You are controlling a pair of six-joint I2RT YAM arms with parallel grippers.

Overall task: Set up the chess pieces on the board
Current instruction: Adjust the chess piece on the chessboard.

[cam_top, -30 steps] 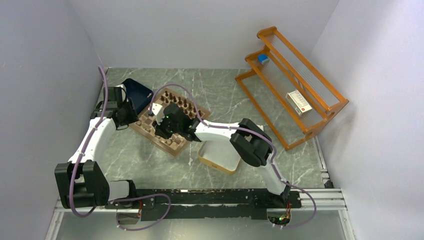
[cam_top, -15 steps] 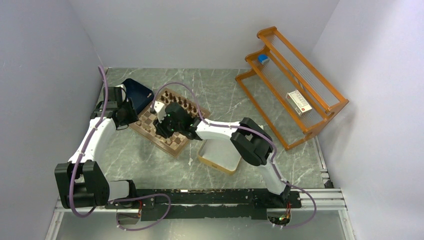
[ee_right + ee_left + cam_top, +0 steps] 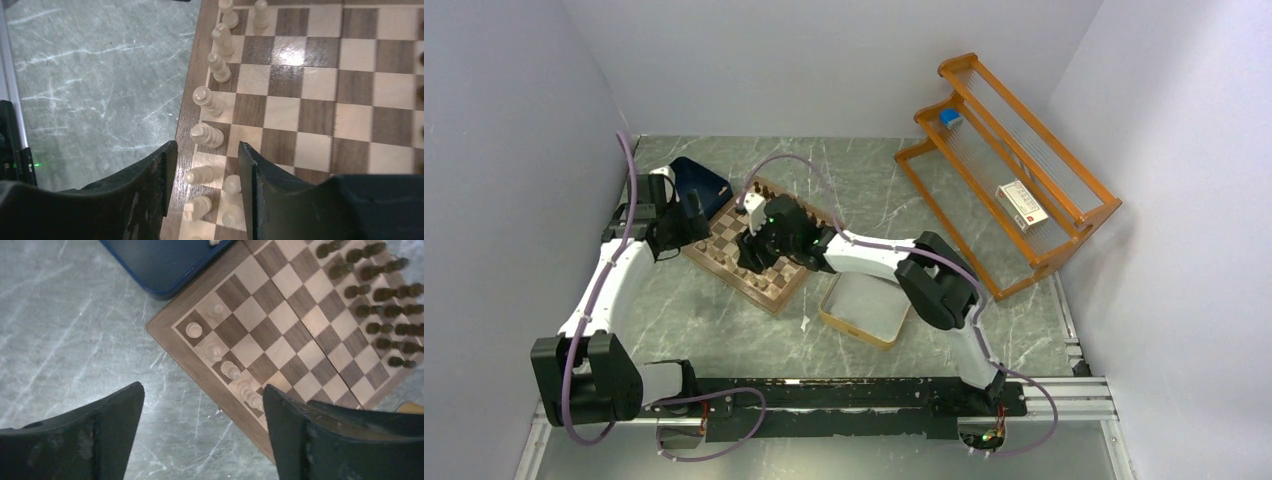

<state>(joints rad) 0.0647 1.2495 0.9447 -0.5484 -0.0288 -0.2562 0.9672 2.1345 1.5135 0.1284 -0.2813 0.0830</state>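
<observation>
The board lies left of the table's centre. Pale chess pieces stand along its left edge, and dark chess pieces fill the opposite side. My right gripper hovers open over the pale end of the board. Several pale pieces stand below, between its fingers, and neither finger grips them. More pale pieces line the edge ahead of it. My left gripper is open and empty, above the marble by the board's corner.
A navy tray sits behind the board's left corner, with one pale piece at its edge. A gold-rimmed silver tin lies right of the board. An orange wooden rack holding a small box stands at the far right.
My right gripper's jaws have opened over the pale pieces, and its wrist has shifted slightly toward the far side. My left gripper's jaws have widened.
</observation>
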